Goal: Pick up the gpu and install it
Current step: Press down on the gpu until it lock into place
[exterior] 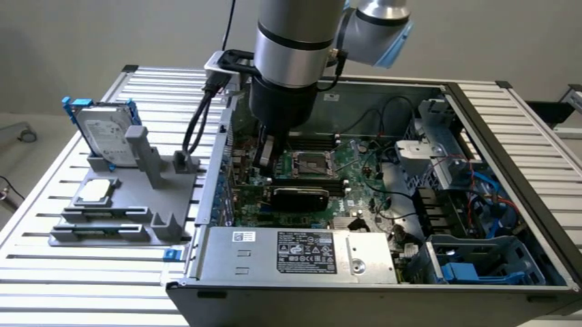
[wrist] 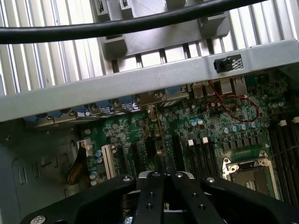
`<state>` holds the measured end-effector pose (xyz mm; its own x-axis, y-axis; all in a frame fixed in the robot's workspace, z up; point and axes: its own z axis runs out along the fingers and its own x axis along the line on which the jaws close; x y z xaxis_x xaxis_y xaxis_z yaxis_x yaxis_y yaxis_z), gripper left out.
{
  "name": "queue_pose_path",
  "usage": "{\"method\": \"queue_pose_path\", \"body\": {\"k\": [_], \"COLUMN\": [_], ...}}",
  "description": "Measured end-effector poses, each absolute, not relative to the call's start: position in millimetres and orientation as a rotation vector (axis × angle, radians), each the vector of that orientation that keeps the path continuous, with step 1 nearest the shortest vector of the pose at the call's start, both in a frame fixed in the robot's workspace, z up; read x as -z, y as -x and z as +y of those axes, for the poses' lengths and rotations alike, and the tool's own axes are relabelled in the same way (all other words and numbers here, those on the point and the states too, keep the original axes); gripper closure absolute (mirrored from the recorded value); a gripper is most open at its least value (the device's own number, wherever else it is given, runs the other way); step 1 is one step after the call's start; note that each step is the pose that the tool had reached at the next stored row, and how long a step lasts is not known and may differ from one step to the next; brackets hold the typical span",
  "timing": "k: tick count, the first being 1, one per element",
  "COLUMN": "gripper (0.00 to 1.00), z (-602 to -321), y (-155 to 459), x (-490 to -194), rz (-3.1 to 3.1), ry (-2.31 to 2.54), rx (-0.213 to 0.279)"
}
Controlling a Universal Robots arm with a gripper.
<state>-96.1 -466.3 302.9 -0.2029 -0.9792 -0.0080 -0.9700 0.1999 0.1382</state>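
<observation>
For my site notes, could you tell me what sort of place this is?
Probably a robot assembly test bench: an open computer case on a slatted aluminium table, with a grey parts fixture holding a hard drive.

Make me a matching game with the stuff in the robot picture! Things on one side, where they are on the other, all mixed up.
Things:
1. gpu
2. hard drive
3. power supply
4. gripper

Places:
A. standing upright on the grey holder outside the computer case
B. inside the case on the green board, just below the gripper
C. along the case's near edge, with a black label
D. lowered into the case, shut

Pairs: 1-B, 2-A, 3-C, 4-D
</observation>
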Motion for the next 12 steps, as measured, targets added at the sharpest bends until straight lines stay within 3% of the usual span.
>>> {"method": "queue_pose_path", "body": {"k": [12], "gripper": [0.89], "z": [-466.2], "y": [96.1], "x": [-302.9], "rz": [-2.369], "ry": [-1.930], "rx": [0.172]}}
